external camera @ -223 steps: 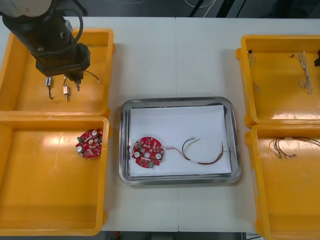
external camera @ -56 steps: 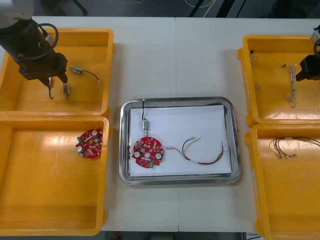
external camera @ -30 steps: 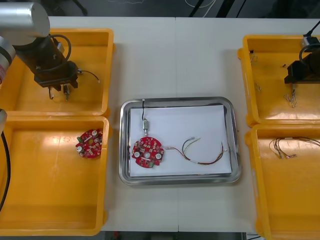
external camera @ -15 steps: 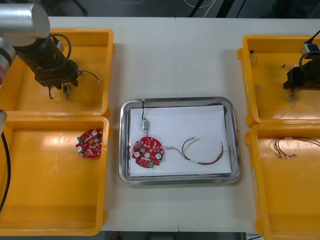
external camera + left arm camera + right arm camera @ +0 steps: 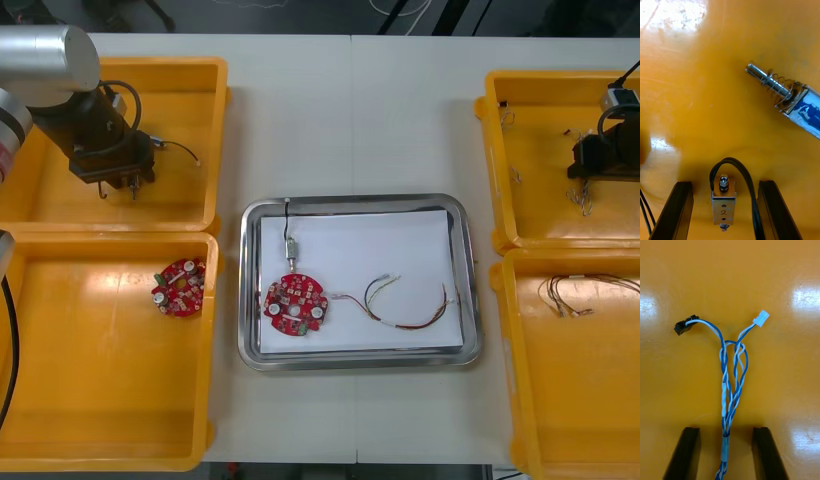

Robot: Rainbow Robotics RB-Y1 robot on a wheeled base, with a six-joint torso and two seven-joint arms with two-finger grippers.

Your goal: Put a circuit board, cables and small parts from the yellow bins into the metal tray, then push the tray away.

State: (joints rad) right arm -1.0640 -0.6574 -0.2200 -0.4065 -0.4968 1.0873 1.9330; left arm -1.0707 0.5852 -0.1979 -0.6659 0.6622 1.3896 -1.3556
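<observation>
Hand L [image 5: 726, 183] spread astride small metal part [image 5: 723, 207], hand R [image 5: 725, 428] spread astride blue/wht cable [image 5: 730, 390], neither clamped.

Bright, even light from above falls on the table [image 5: 350, 120], and shadows are faint and soft. Pale reflections lie on the floor of the near left yellow bin [image 5: 100, 400], and the metal tray [image 5: 355, 202] gleams along its rim. In the wrist views, white glare patches dot the glossy floors of the far left bin [image 5: 715, 93] and the far right bin [image 5: 730, 277].
</observation>
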